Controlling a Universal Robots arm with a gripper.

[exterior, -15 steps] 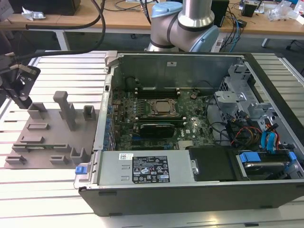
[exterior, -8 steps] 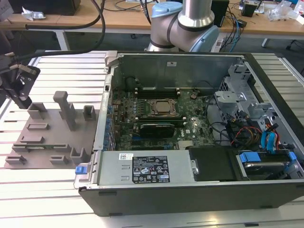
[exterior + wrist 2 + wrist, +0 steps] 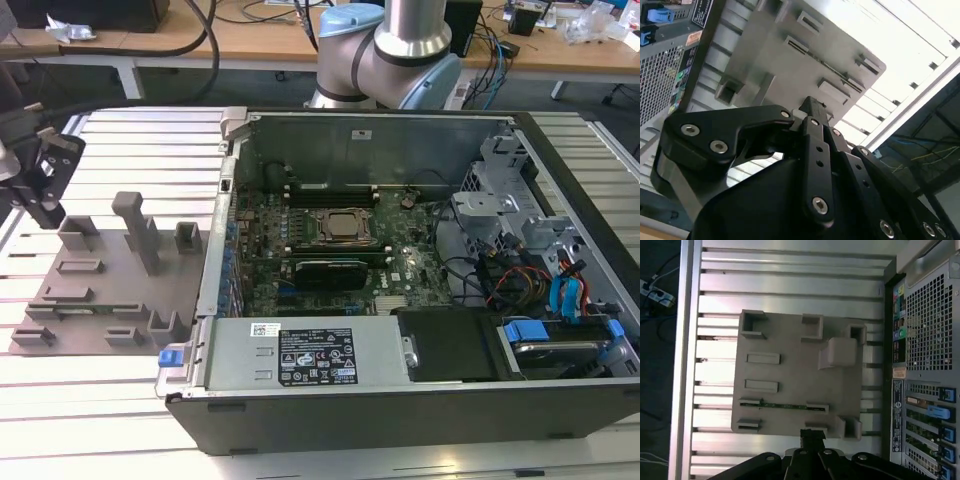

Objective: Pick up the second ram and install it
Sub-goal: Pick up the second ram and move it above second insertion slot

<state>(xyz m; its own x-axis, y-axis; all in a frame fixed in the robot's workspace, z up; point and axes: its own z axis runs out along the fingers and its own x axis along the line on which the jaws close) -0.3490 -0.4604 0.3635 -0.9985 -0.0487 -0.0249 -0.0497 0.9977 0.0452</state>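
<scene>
- First wrist view: the second ram, a thin green strip, spans two blocks on the grey holder tray, long axis aimed at the computer case.
- Claw near it, pressed together, empty.

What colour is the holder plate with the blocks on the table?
Plain grey; the holder plate shows best in the first wrist view.

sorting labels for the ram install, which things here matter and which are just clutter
Job: second ram, in the grey holder tray; pincer; motherboard in the open computer case.
Lying about: power strip; desk cables.
</scene>
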